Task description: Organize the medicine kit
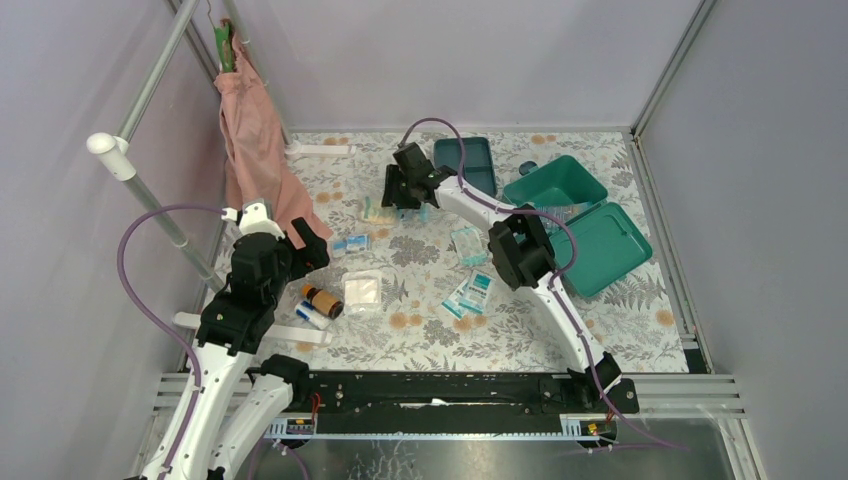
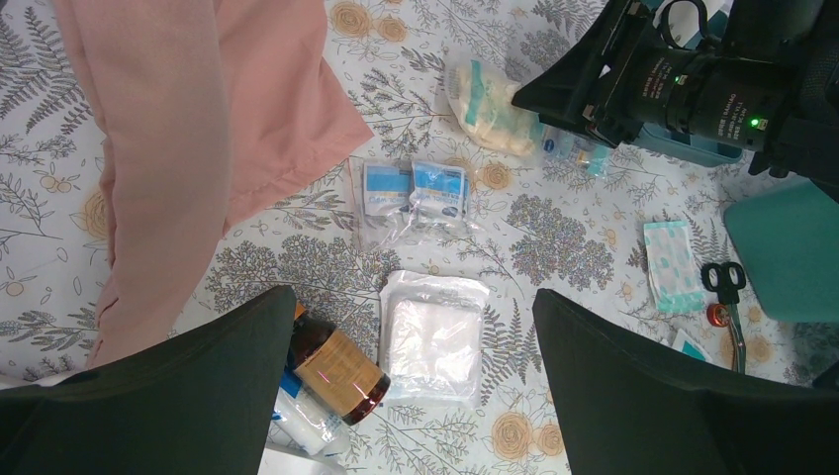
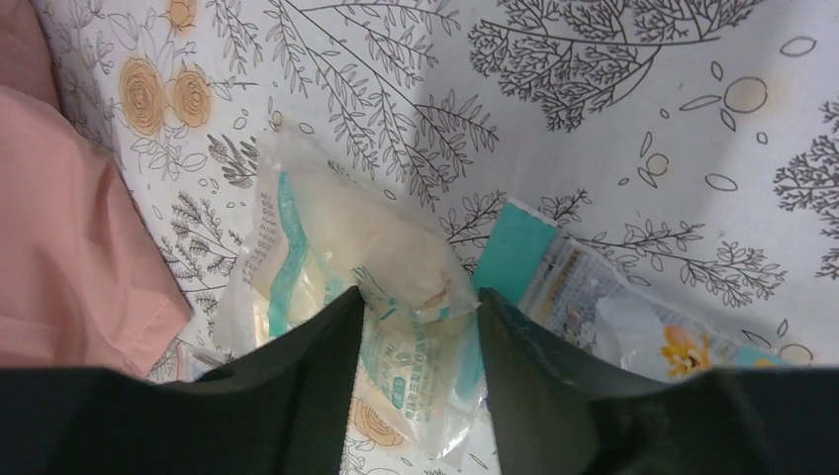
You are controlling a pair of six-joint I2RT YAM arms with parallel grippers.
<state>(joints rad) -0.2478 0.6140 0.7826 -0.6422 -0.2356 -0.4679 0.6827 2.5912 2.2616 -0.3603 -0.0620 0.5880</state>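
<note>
So, right gripper [image 3: 418, 297]: well left of the medicine kit [image 1: 590, 180], fingers on both sides of a clear packet [image 3: 336, 247], touching it; cannot tell if they squeeze it tight.
Left gripper [image 2: 414, 295]: far left of the kit, wide open, holding nothing, over a white pad [image 2: 432, 336] and brown bottle [image 2: 336, 371].
Medicine kit: on the flowery table [image 1: 420, 340], lid lying open.
Blue tray [image 1: 468, 160]: just left of the kit.

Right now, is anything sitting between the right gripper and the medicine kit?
Yes. The blue tray lies between the right gripper, which straddles a clear packet, and the medicine kit. A lift over the tray would probably clear it.
</note>
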